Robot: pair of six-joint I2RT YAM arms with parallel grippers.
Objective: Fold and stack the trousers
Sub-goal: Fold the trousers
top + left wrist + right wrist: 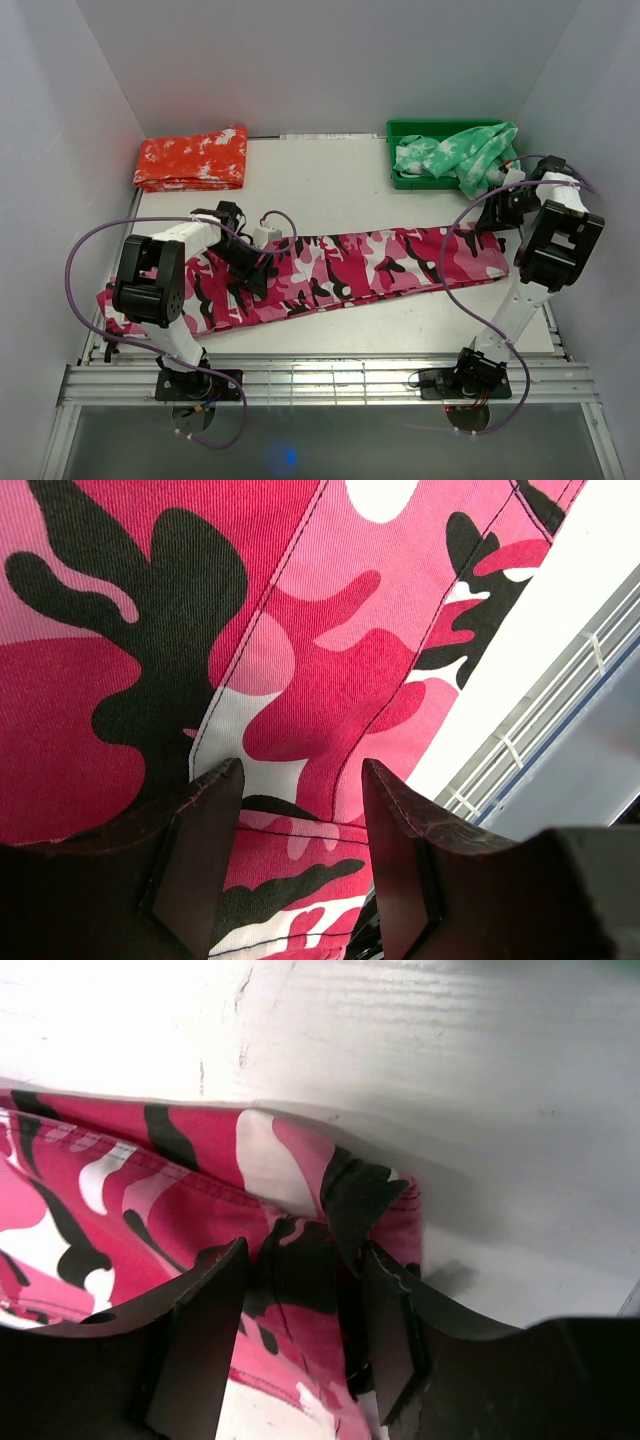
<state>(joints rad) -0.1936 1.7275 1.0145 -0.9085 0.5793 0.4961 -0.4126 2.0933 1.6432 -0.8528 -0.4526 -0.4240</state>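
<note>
- Long pink-magenta camouflage cloth trousers (pixel 340 270) lie stretched across the white table (pixel 330 190). The right gripper (pixel 303 1260) straddles a bunched hem corner; I cannot tell whether it is pinched firmly, so it could slip on lifting.
- The left gripper (pixel 300 780), jaws apart over mid-leg, might catch one layer only.

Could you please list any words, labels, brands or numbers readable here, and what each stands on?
None can be read.
The trousers show only camouflage patches, with no tag in view.
The orange garment, the green garment and the green bin carry no lettering.
</note>
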